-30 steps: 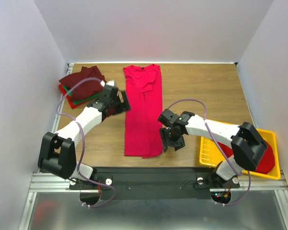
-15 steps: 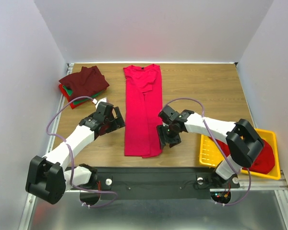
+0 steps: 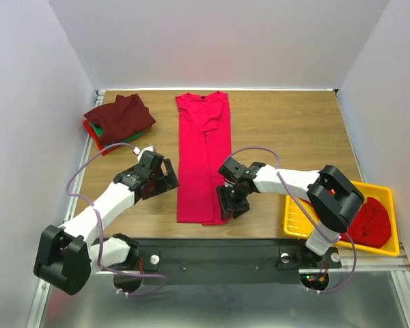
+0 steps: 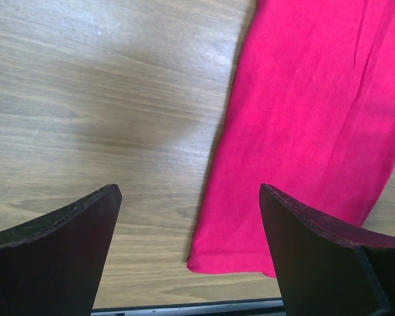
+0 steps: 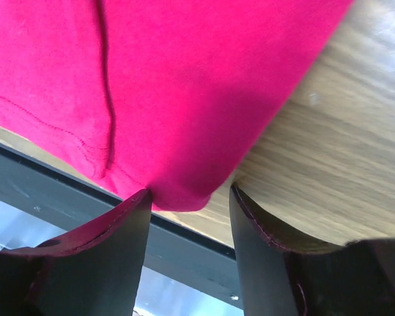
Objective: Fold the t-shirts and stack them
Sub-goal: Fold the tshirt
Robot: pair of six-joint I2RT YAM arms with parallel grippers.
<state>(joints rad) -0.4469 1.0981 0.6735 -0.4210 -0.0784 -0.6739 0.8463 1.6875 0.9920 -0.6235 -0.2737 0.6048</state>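
1. The right pincer (image 5: 189, 191), part spread, straddles the near hem corner of the crimson t-shirt (image 3: 203, 157); no pinch yet.
2. The left pincer (image 4: 189, 191), spread wide, hovers over the counter (image 3: 294, 130), the other near corner just ahead.
3. The cloth looks light and limp, likely to sag: take both hem corners.

On table (image 3: 294, 130): laid shirt (image 3: 203, 157) centre, shirt pile (image 3: 117, 121) far left, tray (image 3: 295, 222) near right

White arms (image 3: 106, 203), black joints, lilac cables (image 3: 69, 186) (loosely looped); left hand (image 4: 191, 260) has dark, wedge-shaped fingers (image 4: 59, 257).
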